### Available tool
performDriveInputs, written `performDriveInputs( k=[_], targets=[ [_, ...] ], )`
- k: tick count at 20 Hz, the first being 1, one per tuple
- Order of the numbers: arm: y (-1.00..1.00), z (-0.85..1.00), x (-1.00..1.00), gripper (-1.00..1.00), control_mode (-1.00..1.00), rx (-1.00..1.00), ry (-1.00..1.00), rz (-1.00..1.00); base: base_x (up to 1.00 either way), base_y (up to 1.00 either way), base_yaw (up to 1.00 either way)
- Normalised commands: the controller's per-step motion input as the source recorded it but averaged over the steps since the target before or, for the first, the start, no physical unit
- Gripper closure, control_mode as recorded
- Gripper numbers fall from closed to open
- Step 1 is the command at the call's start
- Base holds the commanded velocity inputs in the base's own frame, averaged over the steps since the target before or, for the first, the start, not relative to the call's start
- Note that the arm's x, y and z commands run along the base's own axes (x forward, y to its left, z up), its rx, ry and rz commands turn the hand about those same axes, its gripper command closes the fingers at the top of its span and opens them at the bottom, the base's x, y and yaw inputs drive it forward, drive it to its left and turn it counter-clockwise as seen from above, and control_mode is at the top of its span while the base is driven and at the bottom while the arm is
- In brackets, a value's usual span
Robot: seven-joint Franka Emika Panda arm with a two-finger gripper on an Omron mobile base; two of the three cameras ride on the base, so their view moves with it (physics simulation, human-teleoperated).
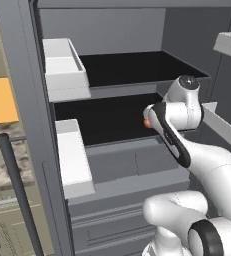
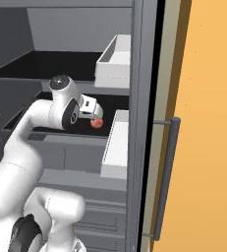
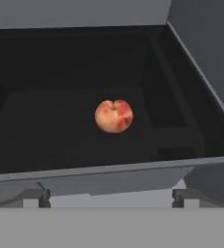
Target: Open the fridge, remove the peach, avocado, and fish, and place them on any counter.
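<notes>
Peach (image 3: 114,116) x1 on black shelf (image 3: 45,116) in open fridge (image 1: 127,170), just ahead of gripper (image 3: 111,197), apart, jaws spread wide, nothing held.

Peach (image 1: 146,123) mostly behind the arm (image 1: 173,131)

Arm (image 1: 207,165): glossy white shell, rounded segments swelling into bulbous joints. Black ring (image 1: 207,239) around the big lower joint, well behind the gripper, seen in both base views. Round grey cap (image 1: 189,81) with a darker centre tops the wrist joint just behind the gripper. Long black strip (image 1: 171,134) with rounded ends runs along the forearm's side. Gripper (image 2: 96,112): small boxy white body with dark detail. Two small grey finger tips (image 3: 35,197), blocky, square-edged.
</notes>
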Motion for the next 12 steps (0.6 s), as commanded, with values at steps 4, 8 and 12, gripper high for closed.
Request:
performDriveInputs(
  k=[4,8,12],
  targets=[
    [-0.02,-0.62,0.57,-1.00,-1.00,0.00,0.01,0.00,0.00,0.00,0.00],
    [0.00,-0.63,0.28,-1.00,-1.00,0.00,0.00,0.00,0.00,0.00,0.00],
    [-0.02,-0.35,0.63,-1.00,-1.00,0.00,0.00,0.00,0.00,0.00,0.00]
  ],
)
